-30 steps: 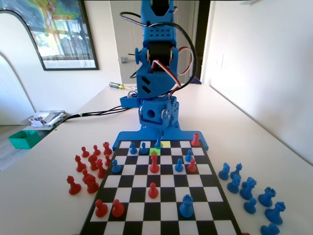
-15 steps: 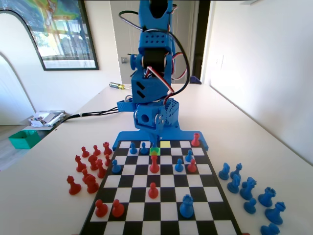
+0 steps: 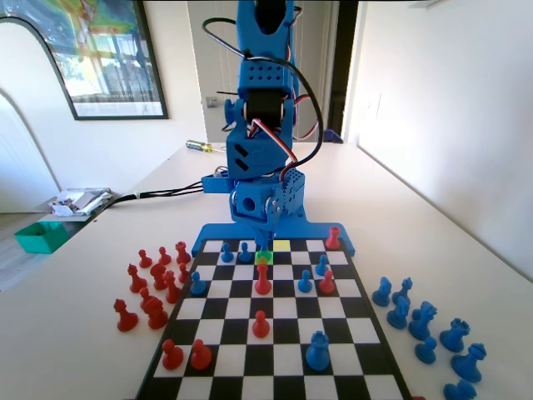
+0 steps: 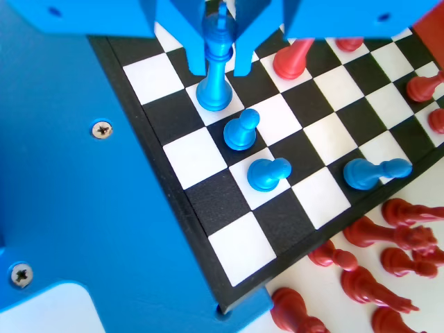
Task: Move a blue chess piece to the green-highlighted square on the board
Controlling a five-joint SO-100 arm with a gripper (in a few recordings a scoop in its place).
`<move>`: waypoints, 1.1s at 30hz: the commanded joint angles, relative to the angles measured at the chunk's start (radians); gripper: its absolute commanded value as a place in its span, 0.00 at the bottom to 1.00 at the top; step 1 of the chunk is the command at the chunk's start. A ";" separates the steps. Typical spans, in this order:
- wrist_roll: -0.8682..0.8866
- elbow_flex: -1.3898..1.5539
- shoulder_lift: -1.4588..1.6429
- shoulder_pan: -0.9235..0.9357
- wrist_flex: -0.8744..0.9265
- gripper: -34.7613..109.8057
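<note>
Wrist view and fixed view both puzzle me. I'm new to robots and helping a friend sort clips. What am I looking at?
The machine is a small blue arm that moves chess pieces. The fixed view is taken from the far end of the board, facing the arm. The wrist view rides on the arm and looks down past its hand. A tall blue chess piece stands between the hand's two jaws, with its base on the board. I cannot tell whether they are squeezing it. In the fixed view the hand hangs over the green-highlighted square. Captured red pieces and blue pieces sit beside the board.
</note>
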 commanded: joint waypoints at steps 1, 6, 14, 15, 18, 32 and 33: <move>-0.008 0.006 0.020 0.011 -0.003 0.34; -0.002 -0.011 0.020 0.006 0.000 0.36; -0.006 -0.118 0.038 0.020 0.127 0.35; -0.006 -0.144 0.043 0.021 0.164 0.35; -0.006 -0.227 0.060 0.029 0.265 0.35; 0.241 -0.687 0.193 0.005 0.830 0.27; 0.279 -0.712 0.212 -0.002 0.862 0.26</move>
